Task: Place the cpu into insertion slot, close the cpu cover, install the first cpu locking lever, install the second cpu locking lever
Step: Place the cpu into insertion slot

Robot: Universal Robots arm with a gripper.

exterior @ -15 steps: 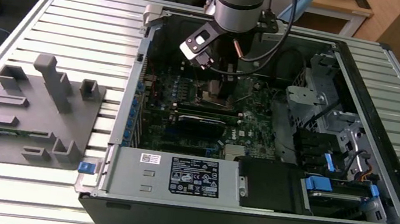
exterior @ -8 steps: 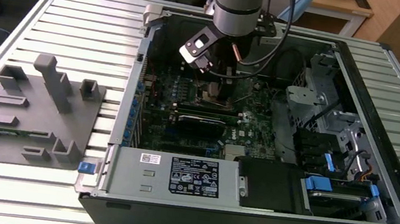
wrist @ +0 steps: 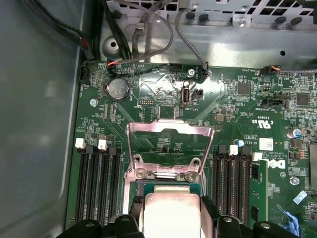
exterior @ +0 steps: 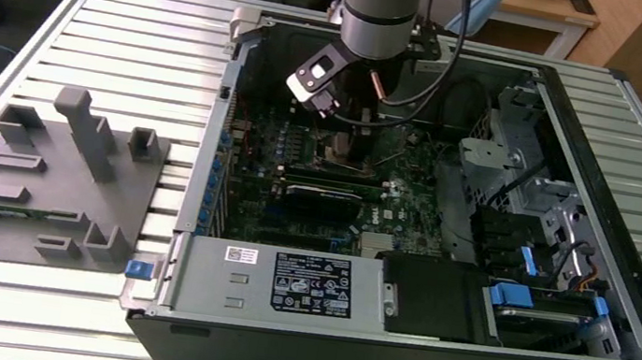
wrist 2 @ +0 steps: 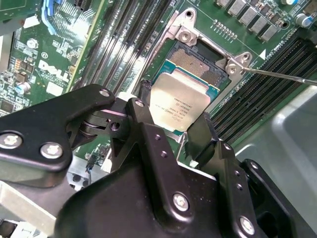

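Note:
The cpu (wrist 2: 179,99), a flat square chip with a dull silver top, sits between my two black fingers (wrist 2: 142,101) with the gripper (wrist 2: 174,113) shut on its edges. It hangs tilted over the insertion slot (wrist 2: 195,58), whose dark pin field shows past the chip's far edge. In the first wrist view the cpu (wrist: 171,210) is just in front of the cpu cover (wrist: 171,130), which stands raised open on its hinge. A thin locking lever (wrist 2: 282,74) juts out beside the socket. In the exterior view the gripper (exterior: 339,128) is low inside the case over the slot (exterior: 344,150).
Long black memory slots (wrist: 96,181) flank the socket on both sides. A black card (exterior: 320,204) lies across the board nearer the front. Case walls, cables (wrist: 148,29) and drive bays (exterior: 522,189) hem the arm in. A grey fixture (exterior: 50,180) rests on the slatted table.

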